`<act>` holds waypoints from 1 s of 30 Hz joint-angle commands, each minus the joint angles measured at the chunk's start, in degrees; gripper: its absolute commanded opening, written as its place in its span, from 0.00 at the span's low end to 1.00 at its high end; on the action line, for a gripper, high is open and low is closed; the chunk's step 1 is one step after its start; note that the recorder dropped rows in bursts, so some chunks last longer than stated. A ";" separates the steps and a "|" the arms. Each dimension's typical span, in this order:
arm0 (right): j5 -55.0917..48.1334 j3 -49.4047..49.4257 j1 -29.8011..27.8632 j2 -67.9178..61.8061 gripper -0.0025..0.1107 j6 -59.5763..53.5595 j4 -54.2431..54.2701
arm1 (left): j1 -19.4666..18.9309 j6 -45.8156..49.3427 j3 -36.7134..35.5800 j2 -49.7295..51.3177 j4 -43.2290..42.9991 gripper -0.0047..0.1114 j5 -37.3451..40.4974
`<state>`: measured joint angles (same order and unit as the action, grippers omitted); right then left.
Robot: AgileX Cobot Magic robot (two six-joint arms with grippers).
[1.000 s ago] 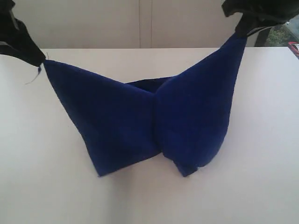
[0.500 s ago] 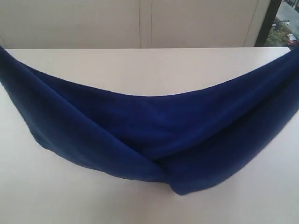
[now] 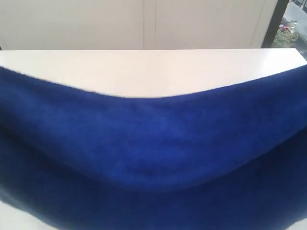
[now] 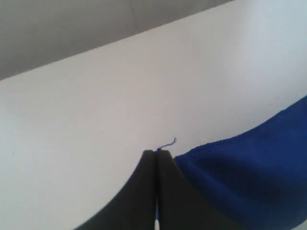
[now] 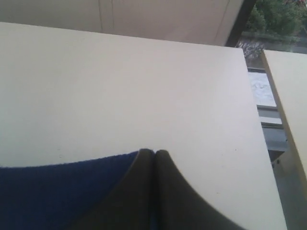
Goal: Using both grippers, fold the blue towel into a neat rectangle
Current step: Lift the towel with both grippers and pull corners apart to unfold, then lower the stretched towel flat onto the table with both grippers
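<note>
While both of its ends run out of the exterior view, the blue towel (image 3: 153,153) fills the lower half of that view, spread from side to side, close to the camera and blurry. Its upper edge sags in a shallow curve, lowest near the middle and higher at both sides. A curved line crosses the cloth lower down, with a darker band of blue under it; cannot tell if that is a fold or a second layer. The white table (image 3: 153,72) shows behind the upper edge, with a pale wall (image 3: 96,24) beyond it. Neither arm end shows in this view.

Left wrist view: the left gripper (image 4: 156,154) is clenched, black fingers pressed together at the tips, with a thin sliver of blue between them lower down, so it is gripping the towel. The cloth spreads off one side of the fingers, touching them, hemmed edge visible. A loose thread (image 4: 170,143) pokes out at the tips.

Right wrist view: the right gripper (image 5: 154,152) is likewise clamped, fingers meeting at the tips, with the towel spreading off one side against the finger. Table surface lies behind.
</note>
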<state>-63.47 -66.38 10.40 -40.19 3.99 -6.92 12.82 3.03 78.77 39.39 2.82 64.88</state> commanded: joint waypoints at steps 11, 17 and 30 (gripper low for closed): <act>26.32 9.23 -0.25 -31.65 0.02 11.27 -14.88 | -0.14 -4.76 -25.03 25.97 -1.64 0.04 -30.57; 37.40 8.78 -0.25 -45.26 0.02 19.13 -22.08 | -0.14 -5.14 -26.08 39.22 -2.82 0.04 -50.38; 44.58 1.03 -7.13 -62.58 0.02 23.51 -23.49 | -4.46 -5.78 -25.96 57.88 -0.47 0.04 -75.08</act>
<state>-20.33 -63.44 5.01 -100.96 26.87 -29.78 10.68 -1.85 53.05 96.08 0.00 -7.21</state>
